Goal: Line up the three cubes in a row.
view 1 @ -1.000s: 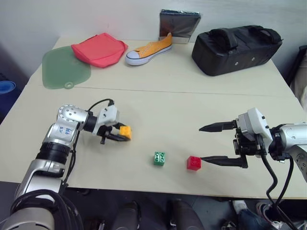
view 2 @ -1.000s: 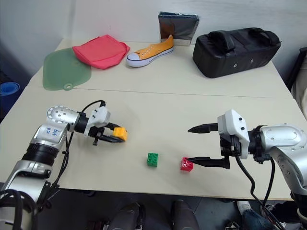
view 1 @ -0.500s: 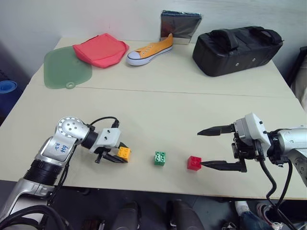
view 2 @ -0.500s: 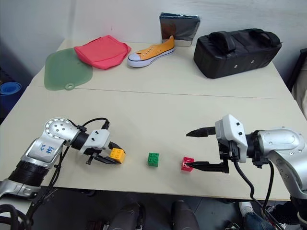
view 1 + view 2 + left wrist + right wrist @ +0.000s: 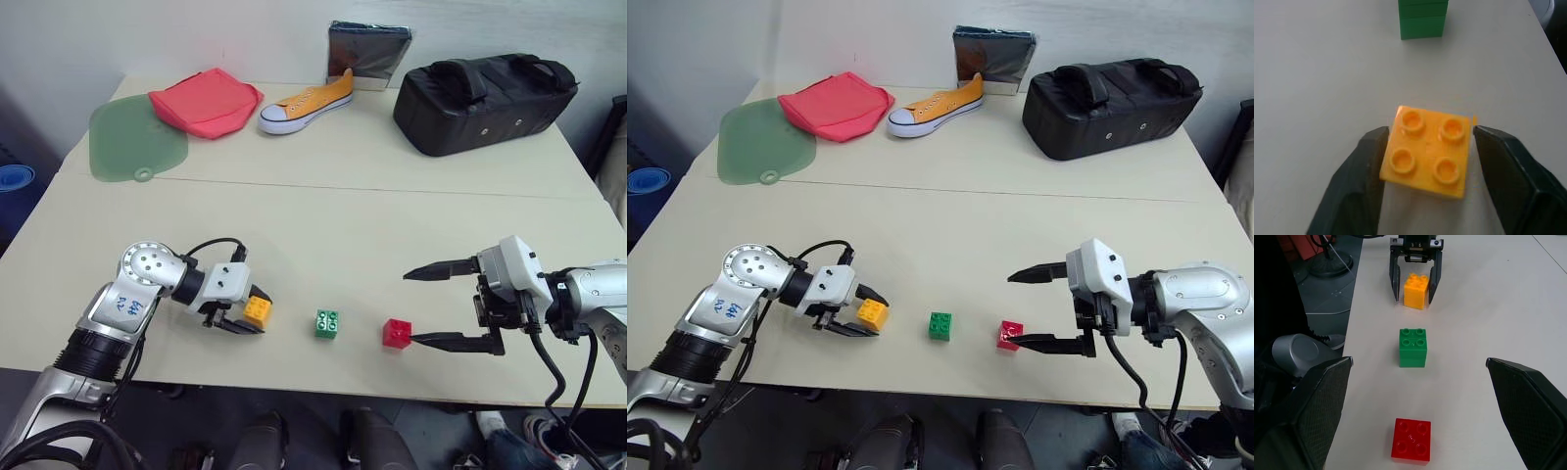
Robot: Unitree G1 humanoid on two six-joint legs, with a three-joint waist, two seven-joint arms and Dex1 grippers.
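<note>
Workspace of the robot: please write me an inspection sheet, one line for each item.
Surface: beige table, seam across.
Job's things: yellow-orange cube, green cube, red cube in a row near front edge.
Clutter: orange shoe, black bag, red cloth, green mat, silver pouch at back.
Grippers: left claw fingers beside yellow-orange cube, small gaps; right claw open beside red cube.
Cables: black cable on left wrist.
Surroundings: blue object left.
</note>
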